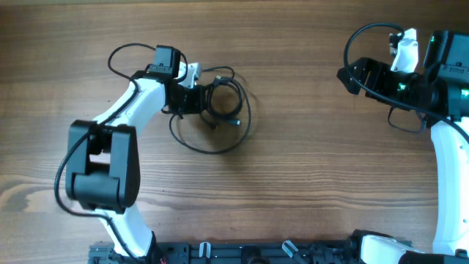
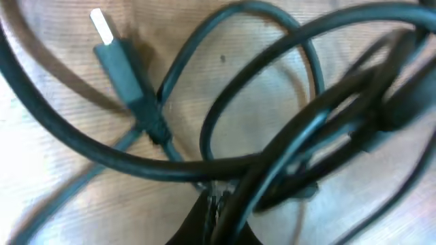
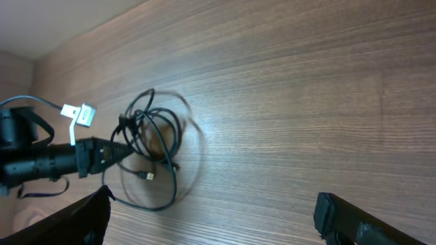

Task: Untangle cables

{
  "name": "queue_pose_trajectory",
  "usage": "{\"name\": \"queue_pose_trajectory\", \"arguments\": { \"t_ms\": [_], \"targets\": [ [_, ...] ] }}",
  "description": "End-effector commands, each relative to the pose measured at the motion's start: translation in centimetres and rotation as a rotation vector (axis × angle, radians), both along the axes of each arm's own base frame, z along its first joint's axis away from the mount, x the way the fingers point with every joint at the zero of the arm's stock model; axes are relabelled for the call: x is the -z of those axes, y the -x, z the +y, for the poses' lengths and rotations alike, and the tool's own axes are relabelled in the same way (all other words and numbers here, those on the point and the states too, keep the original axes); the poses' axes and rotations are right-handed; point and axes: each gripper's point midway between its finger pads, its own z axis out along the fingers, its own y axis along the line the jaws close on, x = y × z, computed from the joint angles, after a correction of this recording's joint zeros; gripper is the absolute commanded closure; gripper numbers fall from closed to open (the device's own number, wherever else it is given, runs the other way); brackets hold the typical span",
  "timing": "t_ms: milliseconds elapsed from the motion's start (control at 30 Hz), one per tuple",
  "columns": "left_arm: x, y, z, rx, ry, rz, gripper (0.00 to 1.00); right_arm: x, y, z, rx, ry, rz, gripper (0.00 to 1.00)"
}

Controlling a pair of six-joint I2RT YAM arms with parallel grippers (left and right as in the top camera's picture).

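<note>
My left gripper (image 1: 204,99), jaws pinched on the cables (image 1: 222,99) (1 loose tangle on the surface (image 1: 308,161)); my right gripper (image 3: 218,219), jaws wide.

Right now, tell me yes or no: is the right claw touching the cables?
No, the overhead view shows the right claw well apart from the cables, which lie bunched at the left claw.

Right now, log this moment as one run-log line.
left fingers: shut on cables at tangle's edge | right fingers: open, empty, far off | cables: one tangle, USB plug free, on table
</note>
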Motion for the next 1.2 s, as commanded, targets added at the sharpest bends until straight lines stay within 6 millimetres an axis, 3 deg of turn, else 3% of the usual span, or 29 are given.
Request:
{"name": "queue_pose_trajectory", "arguments": {
  "t_ms": [0, 100, 167, 267, 500, 700, 900, 1000, 1033, 1167],
  "targets": [
    [-11.2, -1.0, -0.7, -0.002, 0.085, -0.165, 0.96, -0.8, 0.0, 1.5, -0.069, -0.065, -0.023, 0.02],
    [-20.1, 1.6, -3.1, 0.071, 0.275, -0.235, 0.96, -1.2, 0.3, 3.4, -0.131, -0.100, -0.033, 0.02],
    [-23.6, 3.1, -3.7, 0.082, 0.346, -0.260, 0.96, -1.2, 0.6, 4.8, -0.173, -0.102, -0.032, 0.02],
    [-26.4, 4.7, -4.1, 0.048, 0.420, -0.257, 0.96, -1.6, 0.8, 7.7, -0.253, -0.103, -0.054, 0.02],
    [-28.4, 5.5, -3.8, 0.029, 0.553, -0.208, 0.96, -3.2, 1.3, 13.9, -0.394, -0.153, -0.124, 0.02],
    [-31.5, 6.6, -2.8, 0.082, 0.766, -0.179, 0.96, -1.8, 0.1, 16.5, -0.363, -0.171, -0.071, 0.04],
    [-31.8, 6.6, -2.4, 0.081, 0.786, -0.179, 0.96, -1.3, -1.0, 20.3, -0.436, -0.283, -0.064, 0.11],
    [-32.3, 7.1, -2.6, 0.104, 0.822, -0.170, 0.96, -0.9, -2.9, 19.6, -0.336, -0.244, -0.085, 0.11],
    [-32.8, 7.5, -2.8, 0.125, 0.853, -0.162, 0.96, -1.1, -4.4, 18.6, -0.237, -0.235, -0.097, 0.10],
    [-33.3, 7.9, -3.0, 0.185, 0.871, -0.206, 0.96, -1.9, -4.8, 19.0, -0.176, -0.330, -0.060, 0.09]
  ]
}}
